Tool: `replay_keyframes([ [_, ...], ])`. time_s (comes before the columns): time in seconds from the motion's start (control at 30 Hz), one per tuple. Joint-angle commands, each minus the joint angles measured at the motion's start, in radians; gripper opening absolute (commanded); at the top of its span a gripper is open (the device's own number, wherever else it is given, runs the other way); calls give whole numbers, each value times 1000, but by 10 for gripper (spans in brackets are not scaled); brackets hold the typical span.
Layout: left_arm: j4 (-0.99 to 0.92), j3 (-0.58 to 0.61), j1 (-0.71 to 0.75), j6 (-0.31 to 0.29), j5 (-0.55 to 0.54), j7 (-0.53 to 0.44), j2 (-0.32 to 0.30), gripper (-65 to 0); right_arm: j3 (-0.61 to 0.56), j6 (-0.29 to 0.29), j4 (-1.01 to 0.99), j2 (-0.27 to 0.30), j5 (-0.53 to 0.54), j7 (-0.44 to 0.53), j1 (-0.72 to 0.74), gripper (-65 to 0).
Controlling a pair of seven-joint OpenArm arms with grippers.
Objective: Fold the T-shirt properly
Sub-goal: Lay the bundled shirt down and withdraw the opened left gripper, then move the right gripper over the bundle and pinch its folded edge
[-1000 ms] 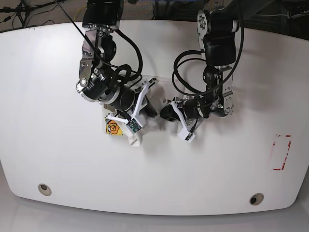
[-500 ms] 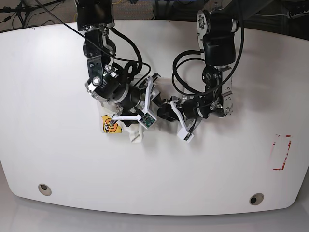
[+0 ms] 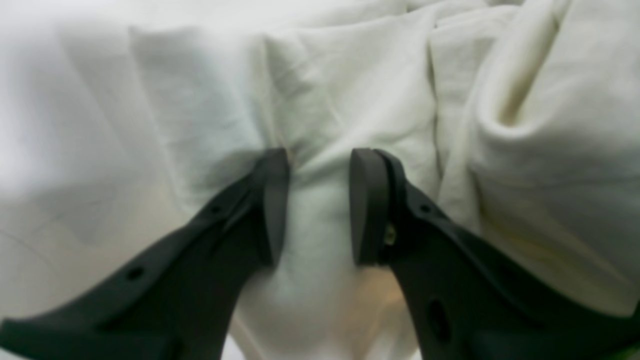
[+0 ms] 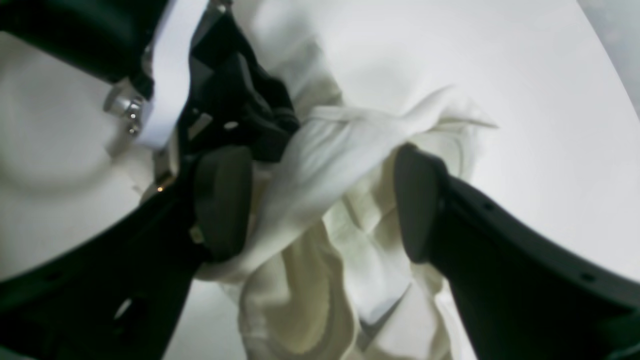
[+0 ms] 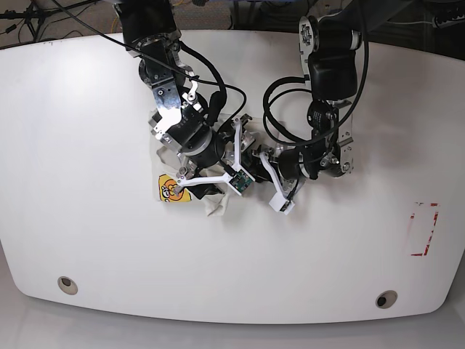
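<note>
Although bunched small near the middle of the table, the off-white, wrinkled cotton T-shirt (image 5: 212,198) remains the sole cloth item, with its yellow-orange pentagon badge (image 5: 171,190) showing at the left edge of the heap.

Condition: crumpled, not flat; several soft rolls and creases run through it in the left wrist view (image 3: 350,90), and in the right wrist view a loose band of fabric (image 4: 325,165) crosses slantwise over deeper folds.

Right gripper (image 4: 320,200): black fingers set wide apart, straddling that band; the left pad touches cloth, the other stands clear, nothing clamped.

Left gripper (image 3: 319,205): black fingers at a narrow gap, tips pressed to a ridge of cloth that rises between them; whether the ridge is pinched cannot be told.

Both arms: crowded together over the heap in the base view, right arm (image 5: 185,123) on the left, left arm (image 5: 323,123) on the right.

Support: white, rounded tabletop (image 5: 87,131); a red-outlined rectangle mark (image 5: 423,229) lies well apart at the right.

Step, as judged: re-gripping between folds, the garment far from a tidy fold.

Next move calls for: each gripper closing on a distinct edge or corner, then drawing apart to spread the cloth flat.
</note>
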Motion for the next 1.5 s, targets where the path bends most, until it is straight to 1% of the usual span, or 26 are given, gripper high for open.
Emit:
replay_keyframes([
  [0.0, -8, 5, -5, 47, 31, 83, -18, -425, -14, 14, 29, -15, 57, 31, 9, -212],
  [0.1, -8, 5, -18, 47, -21, 83, -24, -388, -14, 15, 34, -15, 57, 31, -2, -212],
  [0.17, -6, 5, -25, 47, -50, 83, -41, -354, -14, 24, 38, -15, 57, 31, -7, -212],
  [0.27, -6, 5, -28, 47, -110, 78, -66, -319, -5, 77, 69, -17, 58, 31, -11, -212],
  [0.43, -6, 3, -52, 44, -208, 77, -115, -303, 61, 116, 76, -18, 58, 31, -13, -212],
  [0.5, -6, 3, -57, 44, -259, 77, -144, -297, 77, 130, 84, -18, 65, 31, -13, -212],
  [0.57, -6, 3, -60, 44, -314, 77, -176, -292, 96, 141, 92, -18, 98, 31, -13, -212],
  [0.6, -6, 5, -60, 44, -341, 77, -192, -292, 115, 146, 92, -18, 126, 31, -13, -212],
  [0.63, -6, 5, -61, 44, -383, 77, -212, -292, 152, 147, 92, -18, 178, 31, -11, -212],
  [0.67, -6, 5, -63, 44, -398, 77, -219, -292, 169, 147, 92, -18, 200, 31, -10, -212],
  [0.73, -6, 5, -71, 44, -464, 80, -251, -299, 235, 147, 89, -18, 304, 31, -7, -212],
  [0.87, -6, 5, -78, 44, -573, 83, -317, -297, 339, 147, 84, -15, 474, 29, -4, -212],
  [0.97, -9, 5, -78, 44, -645, 83, -359, -297, 376, 147, 66, -14, 533, 29, -2, -212],
  [1.27, -8, 5, -81, 42, -806, 81, -443, -297, 373, 147, 30, -12, 539, 29, -11, -212],
  [1.4, -8, 5, -83, 42, -871, 77, -500, -297, 373, 144, 29, -12, 539, 29, -13, -212],
  [1.47, -8, 3, -83, 42, -883, 75, -529, -297, 373, 144, 29, -11, 539, 29, -13, -212],
])
